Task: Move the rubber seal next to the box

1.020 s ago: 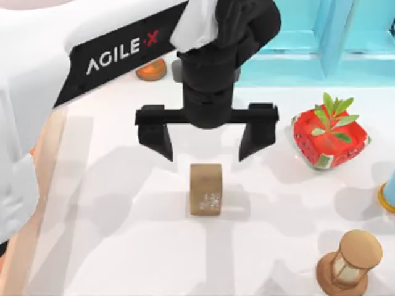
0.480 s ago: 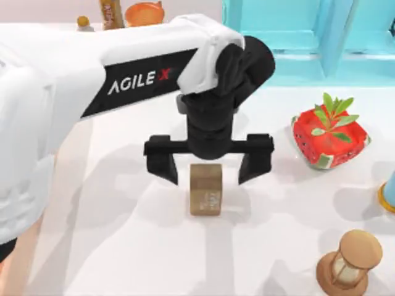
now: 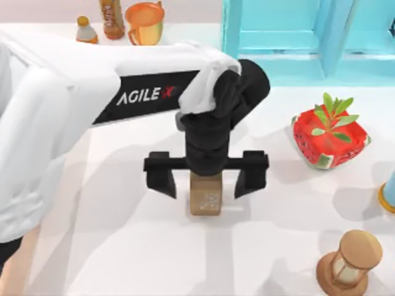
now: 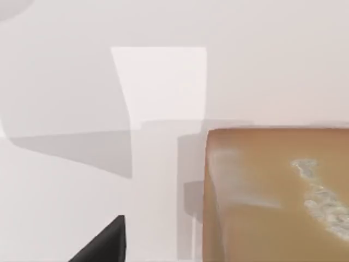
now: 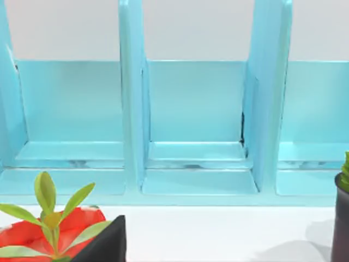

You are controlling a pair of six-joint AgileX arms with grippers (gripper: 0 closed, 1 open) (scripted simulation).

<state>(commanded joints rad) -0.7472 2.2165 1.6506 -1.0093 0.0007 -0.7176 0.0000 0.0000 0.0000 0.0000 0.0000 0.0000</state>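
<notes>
The left tool point(image 3: 207, 176) has come lower than a moment ago and now straddles the rubber seal point(image 3: 205, 197) at centre frame on the table point(image 3: 123, 246). Its wrist hides the seal's upper end. Fingers wide open, either side, not visibly touching. The hourglass point(image 3: 350, 266) stands lower right.

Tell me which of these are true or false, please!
1. The left claw is open around the rubber seal. True.
2. The rubber seal is lifted in the air. False: it sits on the white table.
3. The hourglass is to the right of the rubber seal. True.
4. The red plant pot is inside the turquoise shelf. False: it stands on the table in front of the shelf.
5. The orange cup is beside the hourglass. False: it is at the far edge.
</notes>
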